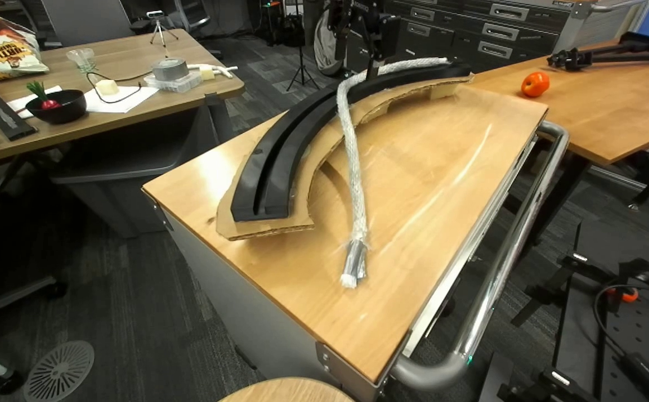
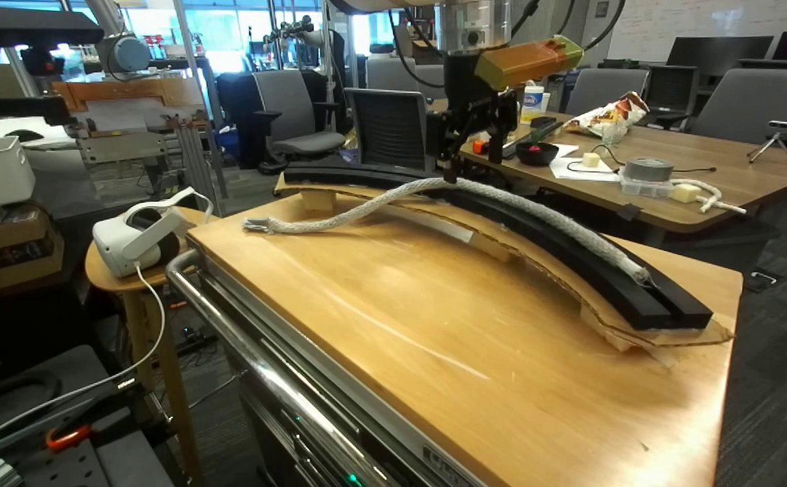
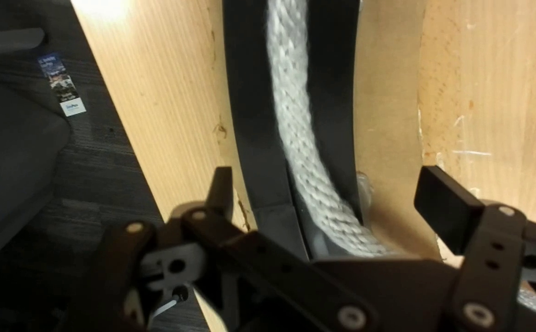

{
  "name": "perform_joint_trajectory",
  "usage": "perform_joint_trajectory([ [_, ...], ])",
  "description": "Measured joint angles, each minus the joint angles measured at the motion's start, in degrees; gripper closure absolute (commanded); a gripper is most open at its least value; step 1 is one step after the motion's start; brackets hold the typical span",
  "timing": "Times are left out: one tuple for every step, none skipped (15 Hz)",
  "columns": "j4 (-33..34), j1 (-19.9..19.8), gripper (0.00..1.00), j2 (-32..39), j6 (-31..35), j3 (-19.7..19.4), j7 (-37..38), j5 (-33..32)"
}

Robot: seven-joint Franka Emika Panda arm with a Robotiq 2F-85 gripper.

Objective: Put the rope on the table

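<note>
The grey-white rope [image 1: 350, 162] runs along the black curved tray [image 1: 271, 167] for part of its length. It then bends over the tray's inner side and slopes down to the wooden table [image 1: 441, 167], where its taped end appears to rest. The rope also shows in an exterior view [image 2: 555, 218] and in the wrist view [image 3: 295, 106], lying over the tray's groove. My gripper [image 3: 332, 193] is open, its fingers wide apart on either side of the rope and tray near the bend. In both exterior views the gripper [image 1: 357, 58] [image 2: 472, 162] is low over the tray; contact is unclear.
The tray sits on a raised cardboard strip [image 2: 522, 253] along the table's far side. A metal tube rail [image 1: 503, 268] runs along one table edge. A cluttered desk [image 1: 201, 56] stands beyond. A stool with a white headset [image 2: 129, 243] stands beside the table.
</note>
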Motion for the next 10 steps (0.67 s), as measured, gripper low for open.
perform_joint_trajectory([
  [1.10,-0.26,0.30,0.97,-1.09,0.20,0.00,0.29],
  [2.13,-0.53,0.38,1.88,-2.04,0.36,0.00,0.44],
  [3.08,-0.82,0.47,2.74,-2.83,0.48,0.00,0.53],
  [3.89,-1.10,0.55,3.49,-3.43,0.58,0.00,0.54],
  [4.64,-1.35,0.63,4.21,-3.92,0.64,0.00,0.54],
  [5.29,-1.56,0.70,4.83,-4.38,0.71,0.00,0.54],
  [5.92,-1.75,0.79,5.36,-4.95,0.83,0.00,0.55],
  [6.50,-1.88,0.85,5.67,-5.50,0.98,0.00,0.55],
  [7.00,-1.92,0.91,5.84,-6.05,1.09,0.01,0.55],
  [7.39,-1.94,0.94,5.95,-6.57,1.17,0.02,0.55],
])
